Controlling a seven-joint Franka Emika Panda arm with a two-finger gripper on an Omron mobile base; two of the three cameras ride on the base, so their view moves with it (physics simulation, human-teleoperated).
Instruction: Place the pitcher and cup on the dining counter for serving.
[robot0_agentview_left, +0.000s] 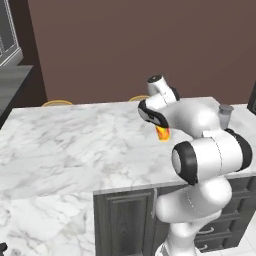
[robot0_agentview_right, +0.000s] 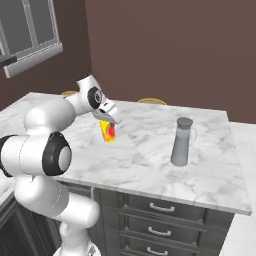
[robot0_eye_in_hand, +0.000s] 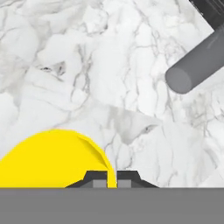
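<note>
Brown wall (robot0_agentview_left: 130, 45) — grey-framed window (robot0_agentview_right: 30, 35) at left.

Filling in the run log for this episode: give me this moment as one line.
gripper: shut on cup rim | cup: held over dining counter, contact with it unclear | pitcher: upright on counter, apart from cup

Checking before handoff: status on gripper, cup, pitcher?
Gripper shut on cup rim, over dining counter. Pitcher upright on counter, apart. Nothing in the way.
</note>
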